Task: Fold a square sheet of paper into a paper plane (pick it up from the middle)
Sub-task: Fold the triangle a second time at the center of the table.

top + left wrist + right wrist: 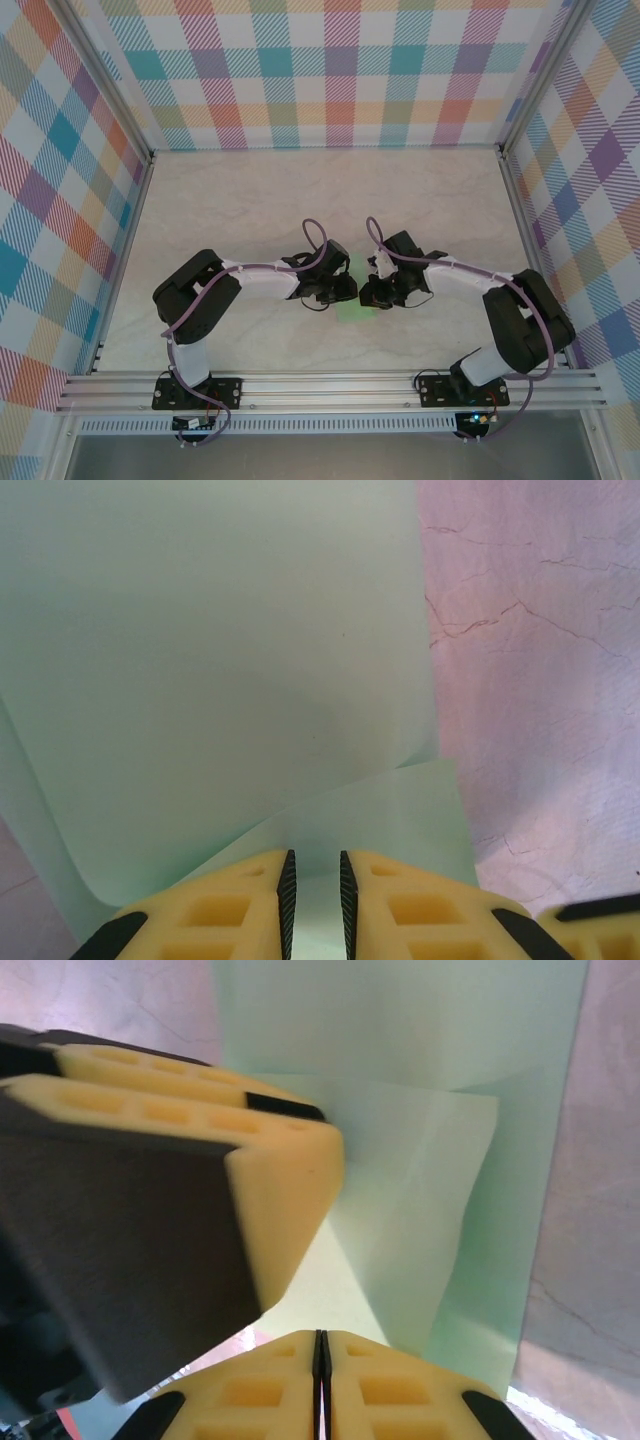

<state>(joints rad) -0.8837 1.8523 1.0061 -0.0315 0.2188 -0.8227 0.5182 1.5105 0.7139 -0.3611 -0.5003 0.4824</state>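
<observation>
The pale marbled table (300, 190) is boxed in by a plaid far wall (330, 70), a plaid left wall (50, 200) and a plaid right wall (590, 200), with metal posts at the far corners and a metal rail (330, 390) along the near edge. The widest bare stretch lies far of the arms, running up to the far wall. There are narrower strips of bare table between each elbow and its side wall. The left arm (200, 295) rises from its base on the rail, bends at an elbow near the left wall and reaches right toward the middle. The right arm (520, 320) mirrors it, with its elbow close to the right wall and its forearm reaching left. Purple cables (318, 235) loop above both wrists. The two heads meet near the table's centre, just beside each other, over the paper plane (352, 312). It is a mint-green sheet lying on the table between and beneath them, mostly hidden from above. In the left wrist view one layer curls upward on the left and a folded flap lies near the left gripper (313, 900). Its black pads (287, 895) stand a narrow slit apart with green showing in it, but whether they pinch the paper cannot be told. The right gripper (320, 1380) has its pads pressed together at the paper's near edge, and whether any paper is caught between them cannot be told.
</observation>
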